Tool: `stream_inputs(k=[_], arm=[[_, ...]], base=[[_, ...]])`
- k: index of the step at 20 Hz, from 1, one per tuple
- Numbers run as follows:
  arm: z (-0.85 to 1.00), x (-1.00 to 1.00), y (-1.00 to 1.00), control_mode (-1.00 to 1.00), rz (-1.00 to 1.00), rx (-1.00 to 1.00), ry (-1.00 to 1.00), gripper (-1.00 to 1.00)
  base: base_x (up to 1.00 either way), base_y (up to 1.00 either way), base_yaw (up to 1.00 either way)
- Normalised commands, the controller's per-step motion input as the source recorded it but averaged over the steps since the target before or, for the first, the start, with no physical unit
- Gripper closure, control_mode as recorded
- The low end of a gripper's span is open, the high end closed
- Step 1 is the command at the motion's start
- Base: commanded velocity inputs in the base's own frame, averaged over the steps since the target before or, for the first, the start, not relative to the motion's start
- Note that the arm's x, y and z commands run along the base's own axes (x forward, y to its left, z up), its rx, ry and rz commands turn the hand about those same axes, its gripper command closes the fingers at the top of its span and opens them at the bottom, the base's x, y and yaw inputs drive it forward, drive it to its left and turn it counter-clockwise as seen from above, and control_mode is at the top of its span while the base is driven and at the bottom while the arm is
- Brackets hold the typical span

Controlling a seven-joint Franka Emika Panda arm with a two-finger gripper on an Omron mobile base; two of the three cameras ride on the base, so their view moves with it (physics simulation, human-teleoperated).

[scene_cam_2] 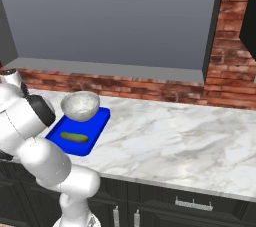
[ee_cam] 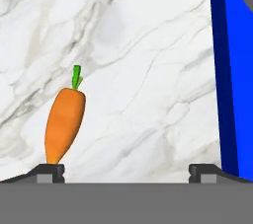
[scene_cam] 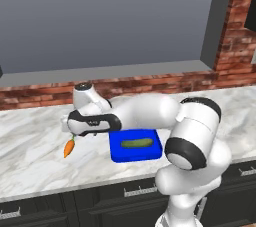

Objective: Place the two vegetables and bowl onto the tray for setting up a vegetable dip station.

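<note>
The orange carrot (scene_cam: 69, 147) with its green stem lies on the marble counter, left of the blue tray (scene_cam: 150, 154). The dark green cucumber (scene_cam: 136, 143) lies in the tray. At the tray's far end stands the speckled grey bowl (scene_cam_2: 80, 106), with the cucumber (scene_cam_2: 74, 137) in front of it on the tray (scene_cam_2: 98, 122). My gripper (scene_cam: 71, 134) hovers just above the carrot, open and empty. In the hand view the carrot (ee_cam: 64, 124) sits by the left fingertip (ee_cam: 49, 171), off-centre of the gripper (ee_cam: 127, 171). The tray's rim (ee_cam: 232, 70) runs down the right side.
The marble counter (scene_cam_2: 175, 136) stretches wide to the right of the tray. A red brick wall (scene_cam: 150, 83) and a window sill run along the back. Dark cabinet drawers (scene_cam: 135, 191) sit below the counter's front edge.
</note>
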Motion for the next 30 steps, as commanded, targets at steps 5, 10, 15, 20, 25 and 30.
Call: stream_inputs(k=[5,10,15,20,25,30], arm=[[-0.17,0.23,0.36,-1.0,-0.26,0.0,0.08,-1.0],[-0.24,0.14,0.22,-1.0,-0.18,0.02,0.13,-1.0],[-0.27,0.17,0.21,-1.0,-0.14,0.01,0.12,-1.0],[-0.25,0.14,0.13,-1.0,-0.04,0.0,0.01,-1.0],[-0.23,0.11,0.12,-1.0,-0.02,0.0,0.0,-1.0],[-0.2,0.02,0.01,-1.0,-0.02,0.0,0.0,-1.0]], base=[[0.0,0.0,0.0],[0.0,0.0,0.0],[0.0,0.0,0.0],[0.0,0.0,0.0],[0.0,0.0,0.0],[0.0,0.0,0.0]])
